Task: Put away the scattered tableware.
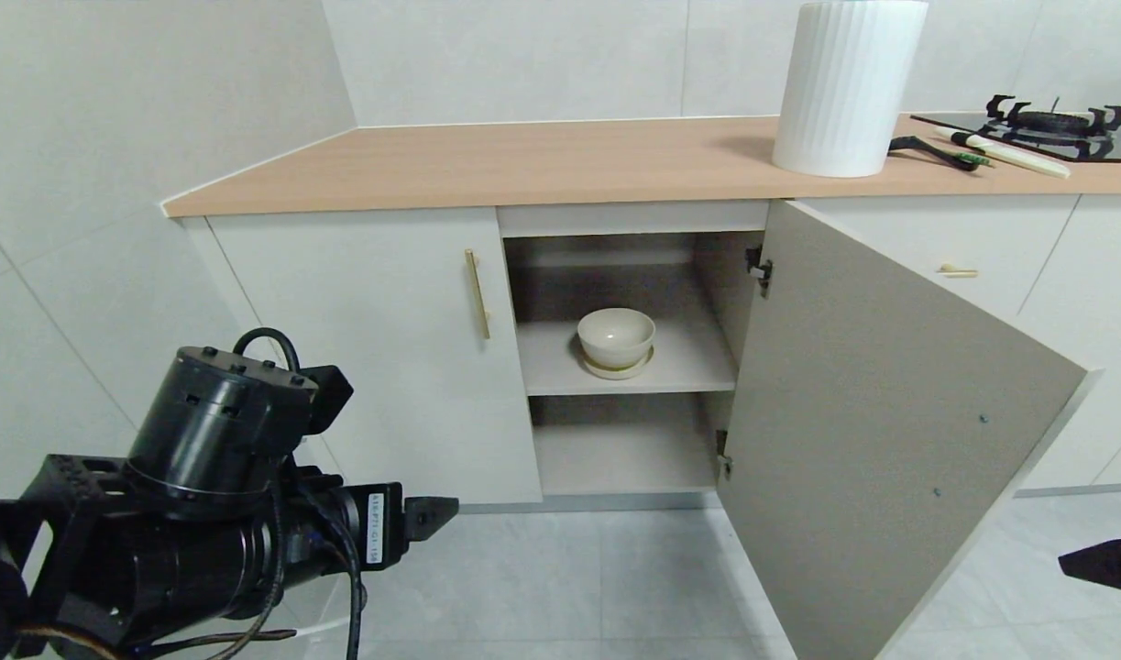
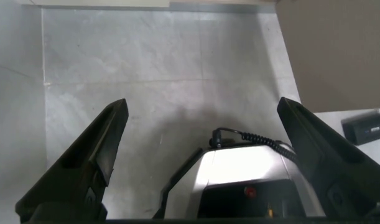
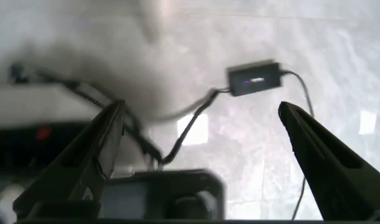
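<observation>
The bowl (image 1: 616, 335) stands upright, mouth up, on a small plate (image 1: 617, 368) on the upper shelf (image 1: 688, 362), behind an open door (image 1: 872, 412). On the table (image 1: 523, 165), right of a white ribbed canister (image 1: 844, 87), 2 long utensils (image 1: 1009, 153) lie flat, their long axes running sideways toward the hob (image 1: 1055, 124). The left gripper (image 2: 202, 106) and right gripper (image 3: 202, 107) hang over the floor (image 1: 569, 568), the jaws of both spread wide and grasping nothing.

The open door (image 1: 872, 440) stands out at the right of the cabinet (image 1: 358, 348). On the upper shelf (image 1: 551, 367), the bowl (image 1: 616, 336) leaves room at its 2 sides.
</observation>
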{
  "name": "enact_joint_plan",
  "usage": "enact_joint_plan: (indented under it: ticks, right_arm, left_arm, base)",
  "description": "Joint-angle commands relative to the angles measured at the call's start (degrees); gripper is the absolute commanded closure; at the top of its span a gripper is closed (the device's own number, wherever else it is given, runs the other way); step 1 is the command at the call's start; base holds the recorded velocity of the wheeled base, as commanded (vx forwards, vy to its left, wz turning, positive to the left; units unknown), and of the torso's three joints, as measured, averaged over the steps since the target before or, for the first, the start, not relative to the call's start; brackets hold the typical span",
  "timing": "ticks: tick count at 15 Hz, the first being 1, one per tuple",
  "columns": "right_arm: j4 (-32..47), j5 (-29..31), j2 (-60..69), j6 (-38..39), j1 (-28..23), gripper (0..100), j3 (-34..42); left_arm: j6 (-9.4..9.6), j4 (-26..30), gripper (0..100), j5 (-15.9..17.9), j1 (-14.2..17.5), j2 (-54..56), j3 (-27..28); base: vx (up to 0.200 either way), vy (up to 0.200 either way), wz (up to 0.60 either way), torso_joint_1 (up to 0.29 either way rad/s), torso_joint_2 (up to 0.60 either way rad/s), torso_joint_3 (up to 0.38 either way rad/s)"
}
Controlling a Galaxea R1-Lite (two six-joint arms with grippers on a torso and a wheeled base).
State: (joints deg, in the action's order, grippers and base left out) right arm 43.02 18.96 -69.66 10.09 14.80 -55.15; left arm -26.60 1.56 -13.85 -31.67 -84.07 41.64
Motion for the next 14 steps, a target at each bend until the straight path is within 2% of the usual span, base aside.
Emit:
enact_joint_plan:
  ticks: [1,3,5,7,10,14]
  right_arm:
    - [-3.12,-1.20,0.75,-3.15,-7.86,0,-0.22]
    - [-6.46,-3.22,0.22,-5.88,-13.39,0,-0.22]
    - [-9.71,-5.51,-1.01,-6.23,-16.12,0,-0.13]
    - [-16.21,-6.30,-4.79,-5.79,-19.72,0,0.13]
    - [-21.49,-9.64,-9.71,-1.30,-20.42,0,-0.22]
    - [-26.76,-9.82,-12.08,2.47,-19.98,0,-0.13]
  left_arm:
    - [-0.03,0.02,0,-0.04,0.03,-0.22,0.02]
    - [-0.03,0.02,0,-0.04,0.03,-0.13,0.02]
    - [-0.03,0.02,0,-0.04,0.03,-0.13,0.02]
    - [-0.03,0.02,0,-0.04,0.03,-0.13,0.02]
    - [-0.03,0.02,0,-0.04,0.03,-0.13,0.02]
    - [-0.03,0.02,0,-0.04,0.03,-0.13,0.02]
  base:
    - [0.000,0.000,0.00,0.000,0.00,0.000]
    - [0.000,0.000,0.00,0.000,0.00,0.000]
    - [0.000,0.000,0.00,0.000,0.00,0.000]
    - [0.000,0.000,0.00,0.000,0.00,0.000]
    - [0.000,0.000,0.00,0.000,0.00,0.000]
    - [0.000,0.000,0.00,0.000,0.00,0.000]
